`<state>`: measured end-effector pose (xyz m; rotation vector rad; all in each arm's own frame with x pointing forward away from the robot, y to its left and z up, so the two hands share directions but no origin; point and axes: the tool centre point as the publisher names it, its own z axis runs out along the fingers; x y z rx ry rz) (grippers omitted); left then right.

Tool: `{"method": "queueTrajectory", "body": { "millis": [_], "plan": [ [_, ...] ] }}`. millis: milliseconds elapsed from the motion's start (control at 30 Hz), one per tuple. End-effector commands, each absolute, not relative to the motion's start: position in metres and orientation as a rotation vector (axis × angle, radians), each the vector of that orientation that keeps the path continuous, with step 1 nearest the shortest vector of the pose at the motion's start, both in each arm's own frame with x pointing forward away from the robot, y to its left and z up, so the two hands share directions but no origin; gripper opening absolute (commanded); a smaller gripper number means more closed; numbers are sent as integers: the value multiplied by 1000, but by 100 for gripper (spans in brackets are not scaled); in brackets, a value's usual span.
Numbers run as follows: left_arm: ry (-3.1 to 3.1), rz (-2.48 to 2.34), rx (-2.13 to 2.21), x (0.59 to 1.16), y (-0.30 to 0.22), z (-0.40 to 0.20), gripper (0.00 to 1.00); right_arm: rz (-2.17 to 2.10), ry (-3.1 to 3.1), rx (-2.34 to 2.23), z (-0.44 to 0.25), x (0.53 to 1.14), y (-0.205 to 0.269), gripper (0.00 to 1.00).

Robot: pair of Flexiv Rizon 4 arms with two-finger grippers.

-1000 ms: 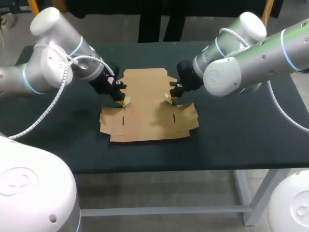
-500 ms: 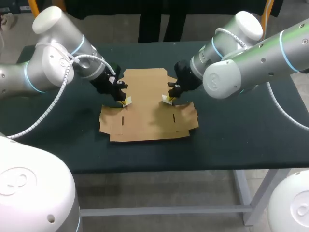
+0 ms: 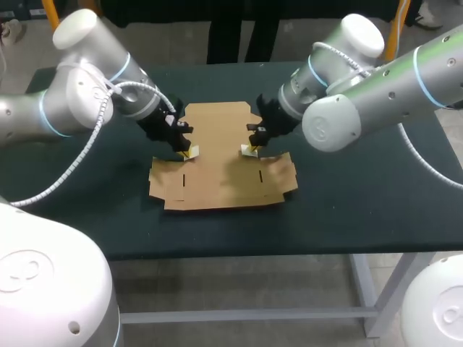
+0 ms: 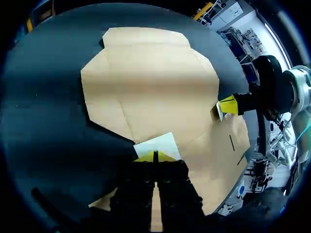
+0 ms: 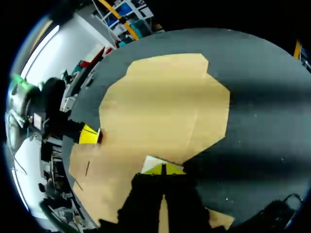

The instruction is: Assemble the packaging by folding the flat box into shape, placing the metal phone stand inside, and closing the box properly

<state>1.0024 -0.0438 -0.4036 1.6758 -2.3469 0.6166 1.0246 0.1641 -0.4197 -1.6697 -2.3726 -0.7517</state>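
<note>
The box (image 3: 221,155) lay flat and unfolded near the middle of the dark bench (image 3: 347,210). It was a brown cardboard blank, with its plain broad panel toward the far side and its notched end toward the near edge. Two short slits (image 3: 185,180) showed in the near half, one toward each side.

The left arm (image 3: 87,94) came in from the left with its big pale elbow raised over the far left of the bench. Its black wrist slanted down and inward to the box's left edge, about halfway along. A ribbed cable (image 3: 72,163) looped from the arm down toward the near left.

The left jaws were closed. Their yellow tips (image 4: 148,157) were pressed together with only a thin line between them, pinching the left flap (image 4: 158,144), a small pale tab at that edge that stood tilted up off the bench.

The right arm (image 3: 362,94) stood much as a mirror of it, elbow high at the far right and wrist slanting down and inward to the box's right edge. The right jaws were likewise closed, the tips meeting on the right flap (image 5: 153,161), which was also lifted.

The two sets of jaws faced each other across the middle of the box, well apart, with the cardboard between them lying flat. In each wrist view the other arm's yellow tip showed across the panel with its own tab against it.
</note>
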Motion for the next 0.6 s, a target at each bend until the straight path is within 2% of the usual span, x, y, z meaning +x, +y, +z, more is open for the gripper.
{"method": "queueTrajectory", "body": {
  "millis": [33,600],
  "plan": [
    [-2352,576,1688,1007,-51,-408,0,-724,-2391,-1704,-425,1024,172,0],
    [-2328,464,1826,1010,-55,-427,0,-580,-2406,-1804,-449,1027,171,0]
  ]
}}
